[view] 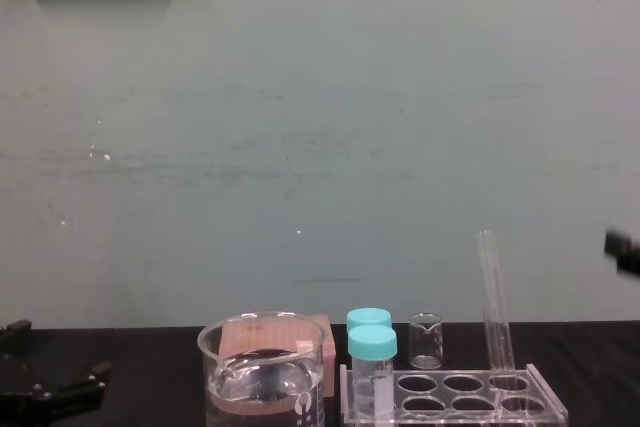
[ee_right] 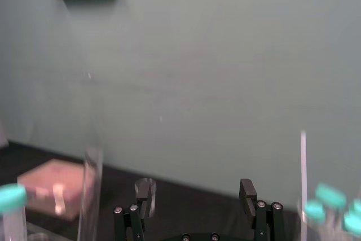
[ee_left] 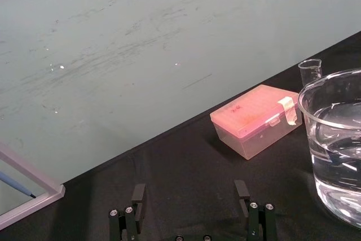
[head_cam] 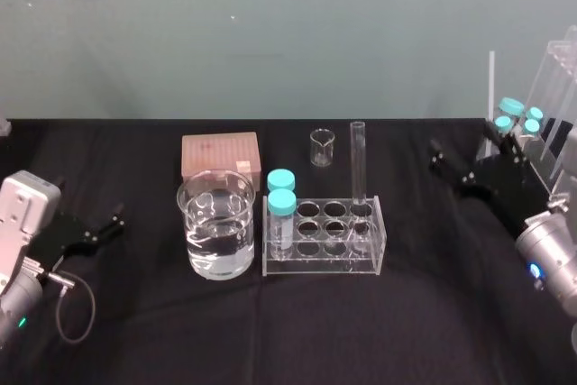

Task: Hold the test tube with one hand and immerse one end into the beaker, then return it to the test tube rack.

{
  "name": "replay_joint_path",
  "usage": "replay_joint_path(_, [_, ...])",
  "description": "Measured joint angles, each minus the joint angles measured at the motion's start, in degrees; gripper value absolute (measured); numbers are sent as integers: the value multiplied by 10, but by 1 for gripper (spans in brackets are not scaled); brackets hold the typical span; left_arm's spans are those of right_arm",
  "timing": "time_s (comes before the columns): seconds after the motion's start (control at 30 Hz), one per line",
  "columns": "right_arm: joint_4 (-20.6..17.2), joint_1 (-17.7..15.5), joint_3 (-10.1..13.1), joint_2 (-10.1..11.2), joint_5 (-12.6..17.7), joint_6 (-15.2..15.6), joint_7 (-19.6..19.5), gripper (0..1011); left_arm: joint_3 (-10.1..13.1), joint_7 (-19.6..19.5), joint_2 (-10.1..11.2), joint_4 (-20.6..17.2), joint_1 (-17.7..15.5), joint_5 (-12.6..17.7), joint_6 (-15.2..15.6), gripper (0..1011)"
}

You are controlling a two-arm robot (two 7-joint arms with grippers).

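The test tube (head_cam: 358, 161) stands upright in a back right hole of the clear test tube rack (head_cam: 370, 259), free of any grip; the chest view shows the test tube (view: 493, 297) rising well above the rack (view: 540, 392). Left of the rack sits the beaker (head_cam: 215, 225), partly filled with clear liquid. My right gripper (head_cam: 466, 146) hovers to the right of the tube, apart from it, open with nothing between its fingers (ee_right: 247, 193). At the table's left edge rests my left gripper (head_cam: 99, 227), also open and empty, with the beaker (ee_left: 338, 145) off to its side.
Two teal-capped vials (head_cam: 281, 200) stand in the rack's left end. Behind the beaker lies a pink box (head_cam: 221, 155), and a tiny beaker (head_cam: 322, 146) stands behind the rack. A slanted clear stand with teal-capped vials (head_cam: 523, 114) sits at the far right, behind my right arm.
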Motion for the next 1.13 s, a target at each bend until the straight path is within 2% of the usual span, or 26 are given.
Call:
replay_joint_path(0.1, [20, -7, -1, -9, -10, 17, -6, 1002, 0, 0, 0, 0, 0, 0, 0, 1000])
replay_joint_path(0.3, [45, -4, -7, -19, -23, 33, -4, 1002, 0, 0, 0, 0, 0, 0, 0, 1000])
replay_joint_path(1.13, [43, -2, -9, -18, -18, 30, 2, 1002, 0, 0, 0, 0, 0, 0, 0, 1000])
